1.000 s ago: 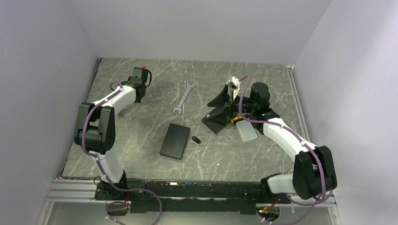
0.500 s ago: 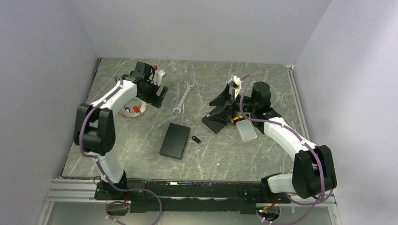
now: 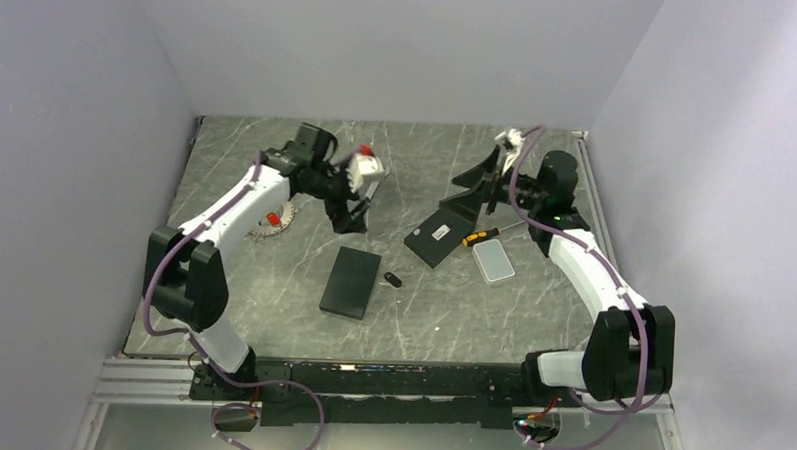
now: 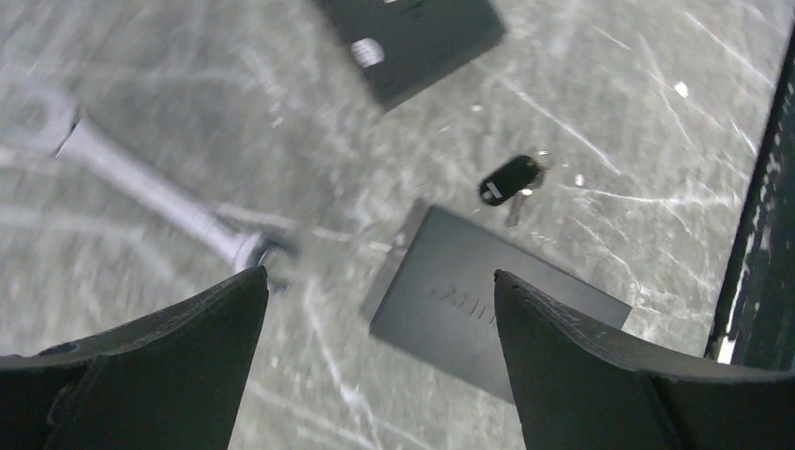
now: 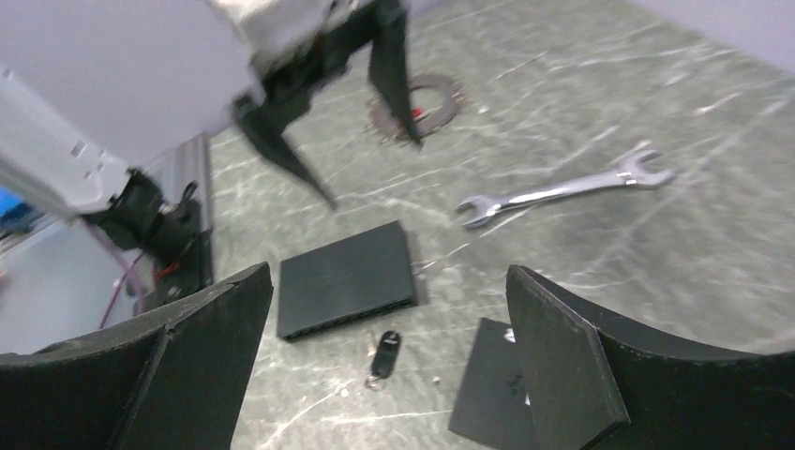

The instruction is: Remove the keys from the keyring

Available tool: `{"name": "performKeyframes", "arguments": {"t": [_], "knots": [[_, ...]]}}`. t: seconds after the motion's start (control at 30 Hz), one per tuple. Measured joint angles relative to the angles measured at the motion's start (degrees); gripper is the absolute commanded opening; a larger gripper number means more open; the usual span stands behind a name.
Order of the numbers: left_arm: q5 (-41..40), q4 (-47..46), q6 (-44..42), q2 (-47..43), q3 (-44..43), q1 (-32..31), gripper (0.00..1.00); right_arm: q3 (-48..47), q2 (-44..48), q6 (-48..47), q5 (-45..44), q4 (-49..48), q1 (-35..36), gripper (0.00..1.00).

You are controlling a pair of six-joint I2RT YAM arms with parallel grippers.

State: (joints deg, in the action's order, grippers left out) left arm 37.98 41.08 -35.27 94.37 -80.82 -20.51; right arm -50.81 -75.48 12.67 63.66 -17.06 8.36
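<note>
- left tool (image 3: pixel 351 215) is hanging over the worktop (image 3: pixel 272 301), jaws gaping wide and gripping nothing; in the left wrist view only worktop and clutter are showing between its fingers (image 4: pixel 169 366)
- keyring (image 3: pixel 258 231) is lying flat on the worktop just to the left of the left tool, tucked beside that arm's forearm and not touching the tool
- keys (image 3: pixel 285 221) are fanning around the keyring as a spiky fringe; red piece (image 3: pixel 273 219) is sitting inside the loop
- wrench (image 5: pixel 562 187) is lying right under the left tool and is coming out blurred in the left wrist view
- black box (image 3: pixel 350 281) is lying on the near side of the left tool, toward the arm bases
- small black key fob (image 3: pixel 393 279) is sitting just beside the black box, on its right and apart from it
- right tool (image 3: pixel 450 194) is hovering raised, jaws spread wide, carrying nothing
- flat black pad (image 3: pixel 439 232) is lying just below the right tool
- screwdriver (image 3: pixel 479 235) with an orange-yellow handle is lying at the black pad's right edge; cannot tell if they are touching
- pale slab (image 3: pixel 493 259) is lying near the screwdriver, on the side toward the bases
- keyring is sitting well apart from the right tool, showing in the right wrist view far across the worktop, behind the left tool's fingers
</note>
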Motion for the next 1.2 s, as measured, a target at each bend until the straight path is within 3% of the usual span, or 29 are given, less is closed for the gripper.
{"name": "performKeyframes", "arguments": {"t": [0.3,0.7,0.93,1.2], "knots": [[1.95,0.76,-16.59,6.67,3.72,-11.78,0.69,-1.73,6.23,-0.33,-6.64,6.16,-9.22,1.00],[0.26,-1.36,-26.82,15.56,4.07,-22.21,0.56,-1.49,6.43,-1.11,-9.27,7.17,-11.61,1.00],[-0.11,-0.39,-30.27,19.12,3.98,-22.82,0.53,-0.87,6.43,-1.11,-9.20,7.15,-11.61,1.00],[-0.68,-0.57,-31.58,19.21,3.96,-23.87,0.43,-0.87,6.43,-1.11,-9.14,7.15,-11.61,1.00]]}}
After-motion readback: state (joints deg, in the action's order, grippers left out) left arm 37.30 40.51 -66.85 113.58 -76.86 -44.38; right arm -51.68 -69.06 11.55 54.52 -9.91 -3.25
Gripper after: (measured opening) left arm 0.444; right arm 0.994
